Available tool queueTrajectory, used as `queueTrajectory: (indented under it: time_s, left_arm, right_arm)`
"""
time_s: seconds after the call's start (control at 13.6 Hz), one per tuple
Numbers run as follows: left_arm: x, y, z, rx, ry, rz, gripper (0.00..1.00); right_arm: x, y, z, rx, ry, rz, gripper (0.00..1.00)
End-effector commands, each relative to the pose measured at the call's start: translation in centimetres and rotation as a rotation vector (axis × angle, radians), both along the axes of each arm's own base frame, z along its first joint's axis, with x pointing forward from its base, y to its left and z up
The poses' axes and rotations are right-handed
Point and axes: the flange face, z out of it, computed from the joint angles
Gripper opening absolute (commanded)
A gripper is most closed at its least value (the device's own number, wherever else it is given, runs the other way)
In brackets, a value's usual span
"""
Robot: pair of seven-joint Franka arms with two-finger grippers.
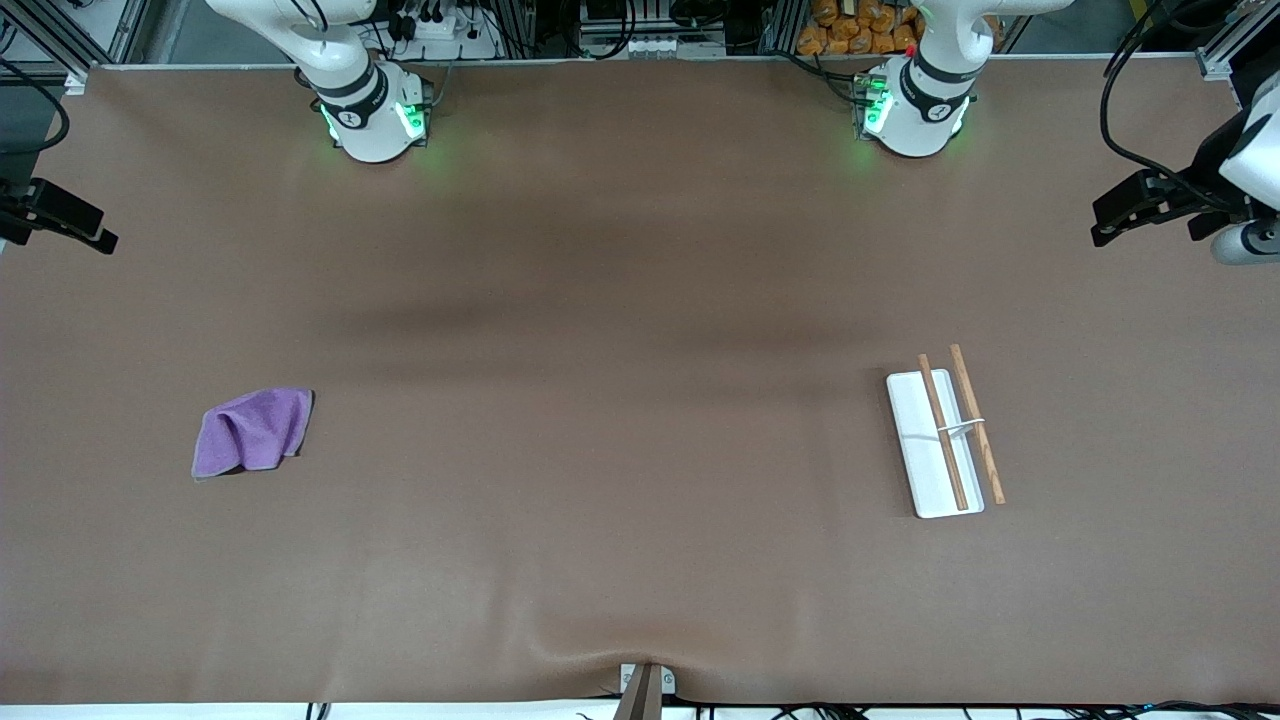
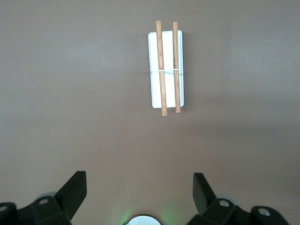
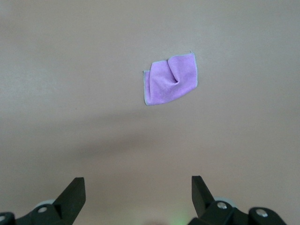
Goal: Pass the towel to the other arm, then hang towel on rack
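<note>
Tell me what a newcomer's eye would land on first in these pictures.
The purple towel stands out first, lying crumpled on the brown table toward the right arm's end. Next comes the white rack with its two wooden rods, toward the left arm's end of the table. Neither is touched: the right tool hangs open high over the table with the towel in its view, and the left tool, also open, looks down on the rack.
</note>
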Motion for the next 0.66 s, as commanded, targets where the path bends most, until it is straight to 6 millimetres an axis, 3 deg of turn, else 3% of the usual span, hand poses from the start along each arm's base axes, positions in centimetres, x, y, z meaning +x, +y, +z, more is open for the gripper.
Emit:
queueTrajectory:
  time_s: [0.0,0.59]
  left_arm:
    - [-0.4,-0.2,0.8,-0.005,-0.017,-0.007,1.00]
    - [0.0,-1.4,-0.4,-0.019,0.006,-0.027,1.00]
  right_arm:
    - [-0.1,-0.8,0.4,-0.015,-0.007,-0.007,1.00]
    - [-0.1,-1.2,0.2,-0.014,-0.005,-0.002,1.00]
